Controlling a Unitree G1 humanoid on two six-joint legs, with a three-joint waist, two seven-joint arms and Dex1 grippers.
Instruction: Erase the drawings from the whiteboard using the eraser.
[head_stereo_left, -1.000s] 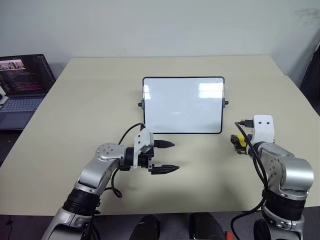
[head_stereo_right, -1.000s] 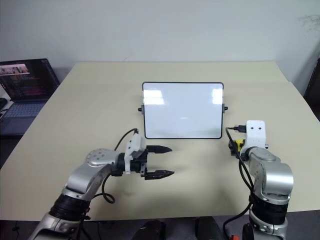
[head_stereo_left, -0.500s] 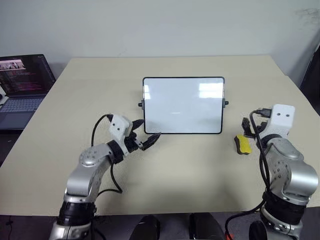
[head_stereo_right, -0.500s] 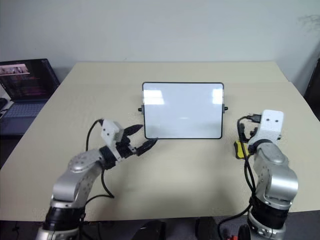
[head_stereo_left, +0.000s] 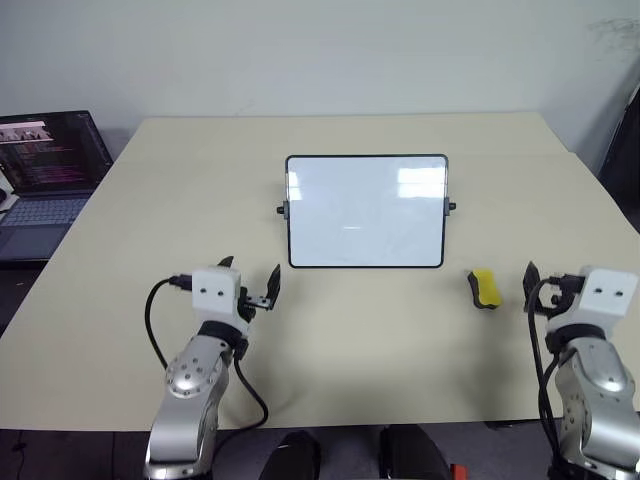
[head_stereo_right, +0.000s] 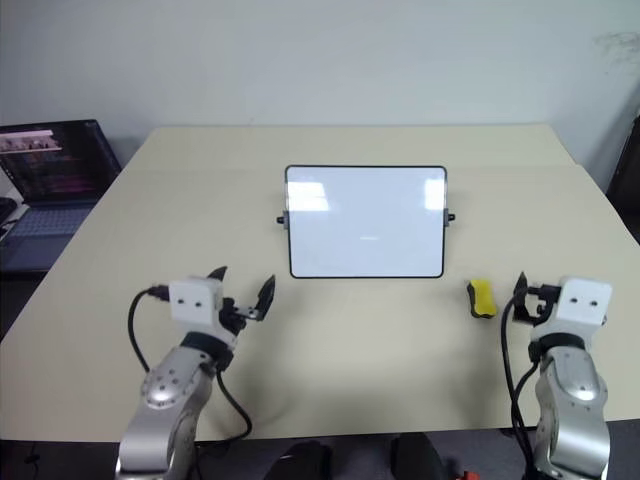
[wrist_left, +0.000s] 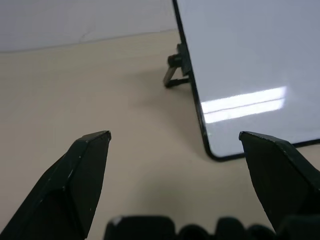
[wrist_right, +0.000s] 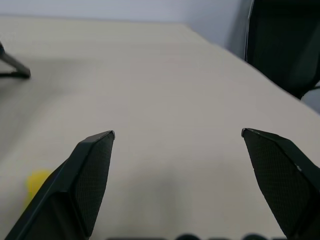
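Observation:
The whiteboard (head_stereo_left: 366, 211) stands propped at the table's centre. Its face is plain white with glare patches, and the drawings are out of view. The yellow eraser (head_stereo_left: 484, 288) lies flat on the table, off the board's near right corner; it also shows in the right wrist view (wrist_right: 36, 182). My right gripper (wrist_right: 178, 132) hovers to the right of the eraser and apart from it, open and empty, pointing forward. My left gripper (wrist_left: 175, 135) is open and empty too. It sits in front of the board's near left corner (wrist_left: 212, 152), a short way from it.
An open laptop (head_stereo_left: 45, 170) with a lit screen sits beyond the table's left edge. The beige table (head_stereo_left: 380, 340) spreads wide around the board. A dark chair (wrist_right: 285, 45) stands past the table's right edge.
The right gripper has swung up from over the eraser and pulled back to the right, leaving the eraser lying uncovered. The left gripper has moved left and turned from pointing right to pointing forward.

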